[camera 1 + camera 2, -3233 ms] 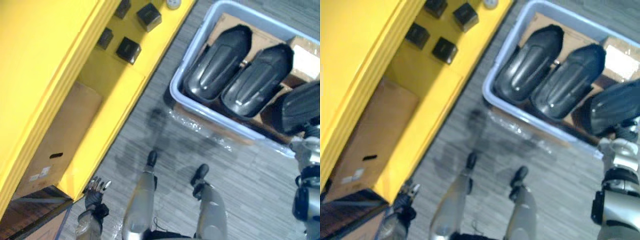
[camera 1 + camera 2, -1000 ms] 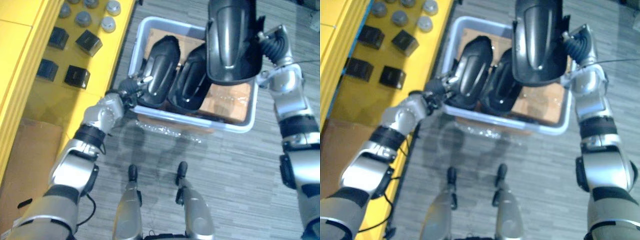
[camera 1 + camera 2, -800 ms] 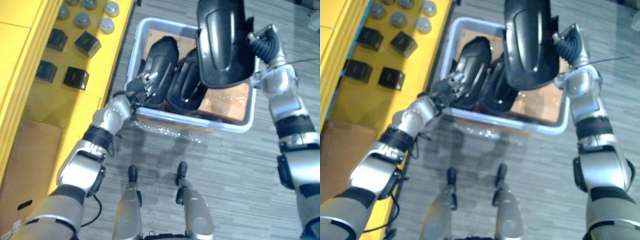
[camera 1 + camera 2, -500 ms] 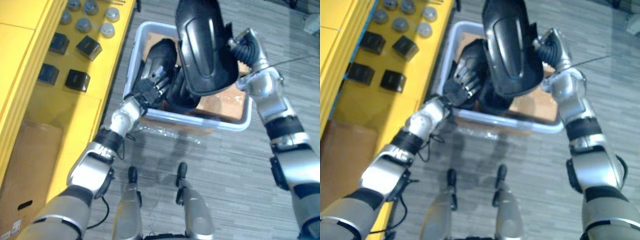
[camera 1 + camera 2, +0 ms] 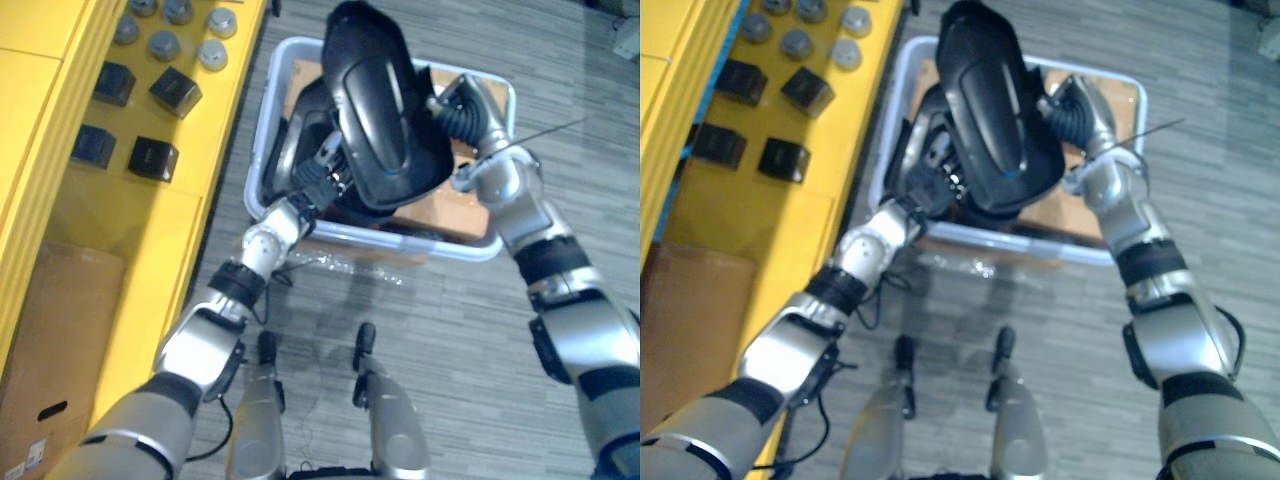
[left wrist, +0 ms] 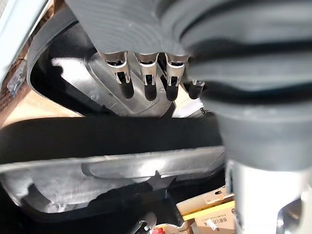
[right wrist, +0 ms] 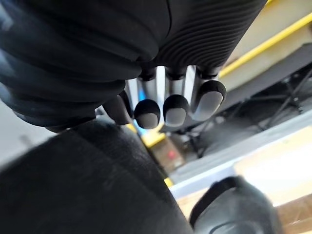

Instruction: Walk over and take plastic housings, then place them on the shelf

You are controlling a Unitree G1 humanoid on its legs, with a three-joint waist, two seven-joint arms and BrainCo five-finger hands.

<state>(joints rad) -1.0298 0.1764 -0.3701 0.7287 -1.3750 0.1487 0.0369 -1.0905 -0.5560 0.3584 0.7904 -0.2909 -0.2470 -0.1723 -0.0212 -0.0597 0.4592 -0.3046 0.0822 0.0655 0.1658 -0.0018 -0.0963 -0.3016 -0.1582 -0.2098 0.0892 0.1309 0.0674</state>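
Swung leftward, the lifted black plastic housing (image 5: 375,110) is now at the left hand's (image 5: 318,182) straight fingers. The right hand (image 5: 465,103) grips its rim. Its long axis points away from the robot, narrow end farthest.

Reference: the bin (image 5: 420,240). One housing (image 5: 375,100) was held raised above the bin's middle. The right hand (image 5: 468,100) was at that housing's right edge, the left hand (image 5: 322,172) under its left edge. Further housings (image 5: 298,130) lay inside the bin on cardboard (image 5: 440,215). The shelf (image 5: 140,230) stood just left of the bin, with boxes (image 5: 152,158) and round caps (image 5: 212,53) set on it. A carton (image 5: 50,340) lay farther left, nearer the robot.
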